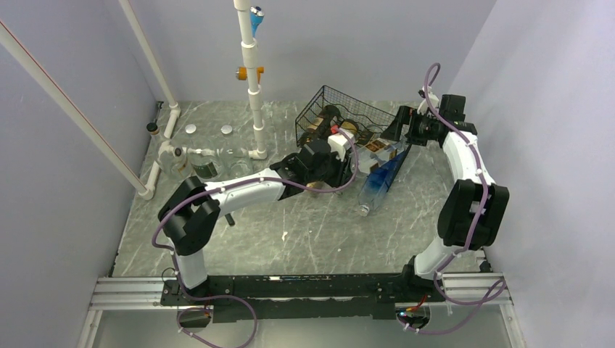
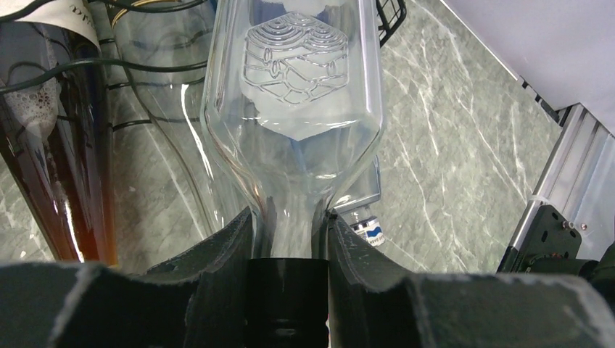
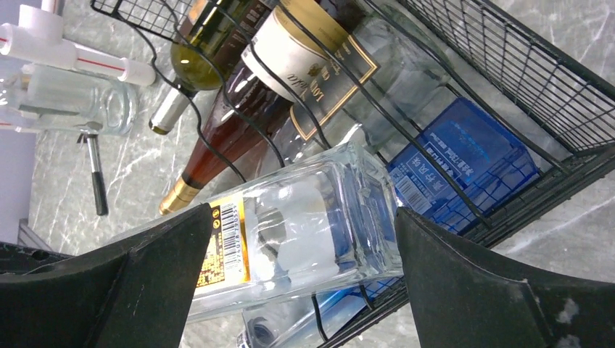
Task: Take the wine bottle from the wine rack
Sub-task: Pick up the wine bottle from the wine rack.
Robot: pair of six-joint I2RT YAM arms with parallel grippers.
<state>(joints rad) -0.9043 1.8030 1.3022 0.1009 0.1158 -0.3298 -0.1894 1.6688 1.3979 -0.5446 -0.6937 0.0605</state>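
The wine rack [image 3: 508,65] holds several bottles [image 3: 304,54]; left gripper [image 2: 290,232] clamps a clear bottle [image 2: 294,109] by its neck, right gripper [image 3: 297,250] spread wide

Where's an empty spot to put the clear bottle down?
The widest bare patch is the near middle of the table, between the left arm, the blue bottle and the base rail. A smaller one lies between that bottle and the right arm. Crowded: the wine rack and the jars by the white pipe frame.
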